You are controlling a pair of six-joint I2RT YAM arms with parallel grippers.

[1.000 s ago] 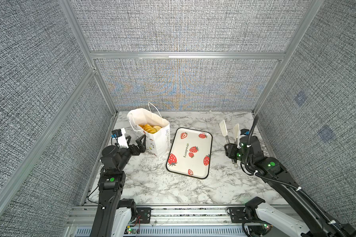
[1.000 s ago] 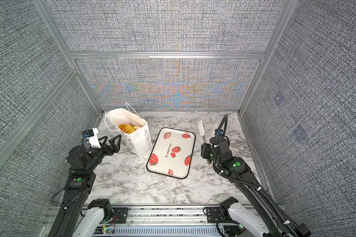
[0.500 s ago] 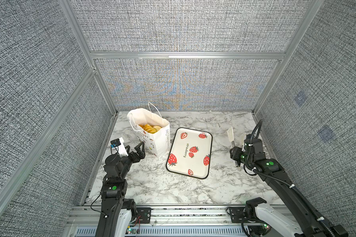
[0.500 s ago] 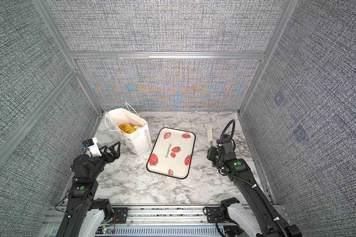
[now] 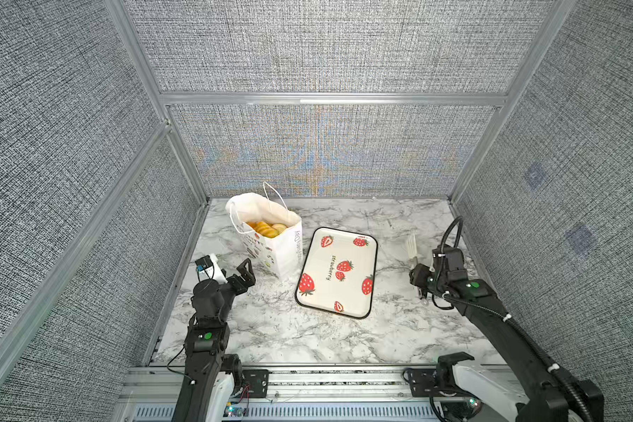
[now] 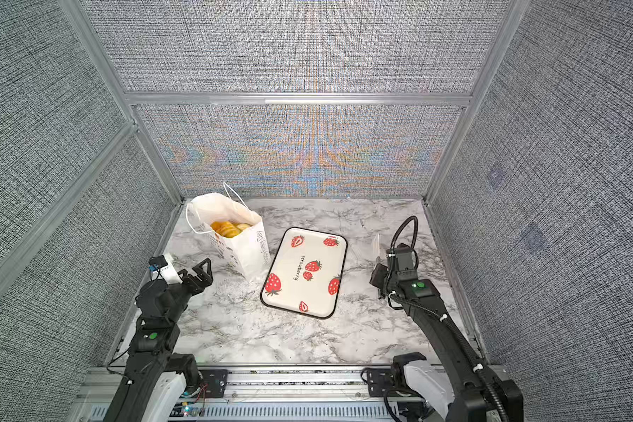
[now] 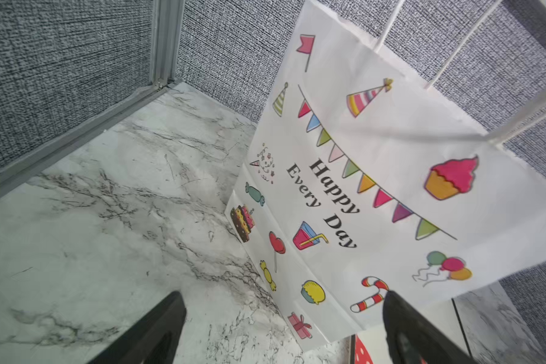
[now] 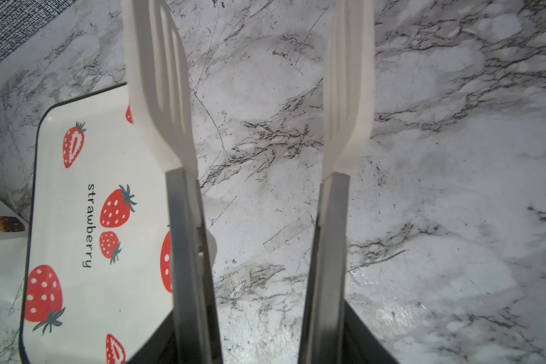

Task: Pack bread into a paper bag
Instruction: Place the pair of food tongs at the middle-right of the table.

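The left tool (image 7: 281,329) stands wide and holds nothing, some way above the worktop (image 5: 271,329), well to the left of the tray (image 5: 357,257). The right tool (image 5: 418,279) grips a pair of tongs (image 8: 333,220) by their grey arms, just right of the tray. The white slotted heads stand apart with nothing between them. They seem to hover just above the marble, though contact is hard to judge. The paper bag (image 5: 282,252) stands upright and open at the tray's far left corner, just beside its rim, with its printed face turned to the left tool. The bread (image 5: 265,228) lies inside the bag, golden pieces showing below the mouth. The tray holds no bread.
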